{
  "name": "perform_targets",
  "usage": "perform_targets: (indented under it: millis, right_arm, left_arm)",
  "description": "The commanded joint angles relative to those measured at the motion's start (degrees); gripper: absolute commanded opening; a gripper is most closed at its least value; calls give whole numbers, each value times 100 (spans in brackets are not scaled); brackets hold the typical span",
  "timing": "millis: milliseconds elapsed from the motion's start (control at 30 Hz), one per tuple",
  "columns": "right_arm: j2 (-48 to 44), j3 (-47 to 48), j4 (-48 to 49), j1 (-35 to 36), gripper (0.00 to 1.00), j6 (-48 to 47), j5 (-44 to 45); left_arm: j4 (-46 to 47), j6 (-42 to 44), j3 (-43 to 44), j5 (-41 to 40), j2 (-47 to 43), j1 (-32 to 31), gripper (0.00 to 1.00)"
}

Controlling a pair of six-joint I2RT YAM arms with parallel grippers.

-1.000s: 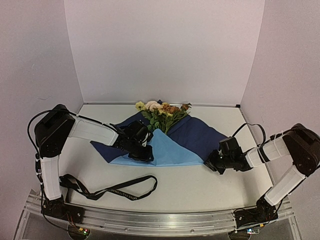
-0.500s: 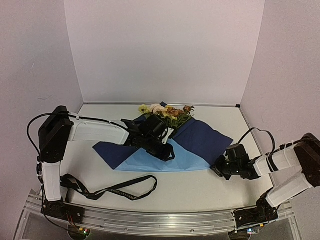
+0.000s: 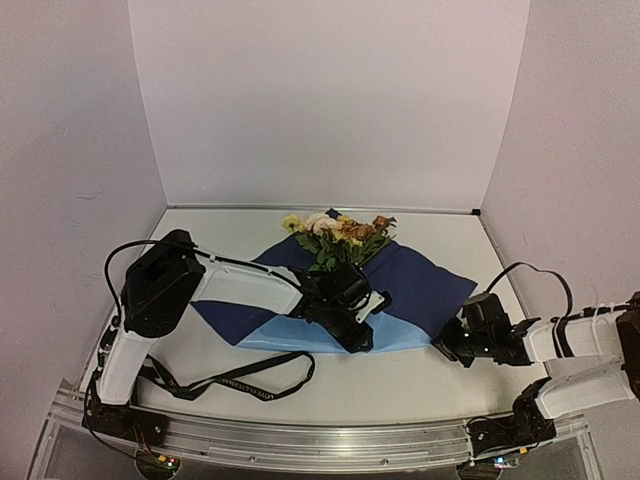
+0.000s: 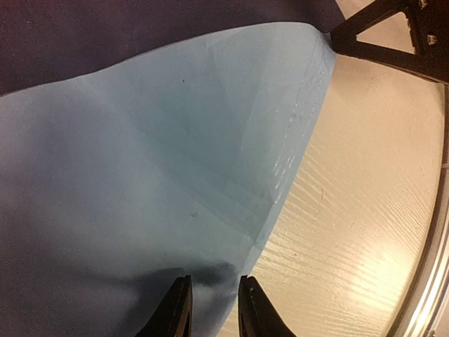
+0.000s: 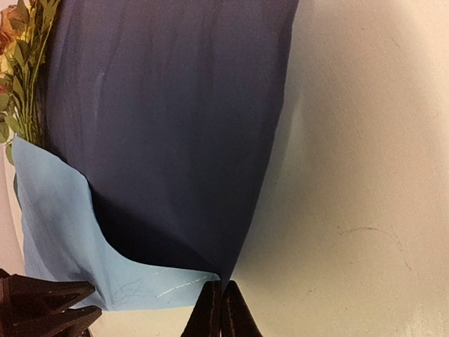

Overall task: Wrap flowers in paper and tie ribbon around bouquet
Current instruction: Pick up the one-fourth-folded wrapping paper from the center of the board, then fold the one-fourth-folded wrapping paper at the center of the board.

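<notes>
On the tabletop [image 3: 400,395] the paper [image 3: 420,282] lies partly folded over the flowers [image 3: 340,232]; the ribbon [image 3: 250,382] waits unused in front. The left tool [image 4: 214,282] pinches its flap, the right tool [image 5: 221,289] a corner

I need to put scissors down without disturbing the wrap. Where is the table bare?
Bare table: the near strip between the ribbon and the right hand; the back left corner beside the paper; the back right corner past it. Crowded: the middle, under paper, flowers and the left hand; also near left, where the ribbon lies.
</notes>
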Motion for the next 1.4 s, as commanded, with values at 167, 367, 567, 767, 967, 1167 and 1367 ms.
perform_targets:
  millis: [167, 367, 567, 767, 967, 1167, 1367]
  right_arm:
    - [-538, 118, -1099, 29, 0, -399, 43]
    - [-769, 313, -1602, 30, 0, -582, 64]
    - [-842, 490, -1876, 28, 0, -695, 56]
    - [-934, 739, -2074, 132, 0, -840, 80]
    - [-1121, 1308, -2506, 422, 0, -1163, 243]
    - [-979, 1807, -2594, 757, 0, -1476, 227]
    - [-861, 2119, -2439, 965, 0, -1826, 95]
  left_arm:
    - [-51, 656, 508, -689, 147, -277, 23]
    - [-8, 969, 410, -1047, 162, -461, 22]
    - [65, 1194, 293, -1306, 185, -577, 22]
    - [96, 1320, 280, -1601, 356, -696, 22]
    - [77, 1406, 277, -1754, 466, -759, 22]
    - [129, 1410, 147, -1793, 460, -772, 22]
    - [286, 1312, -36, -1776, 403, -771, 23]
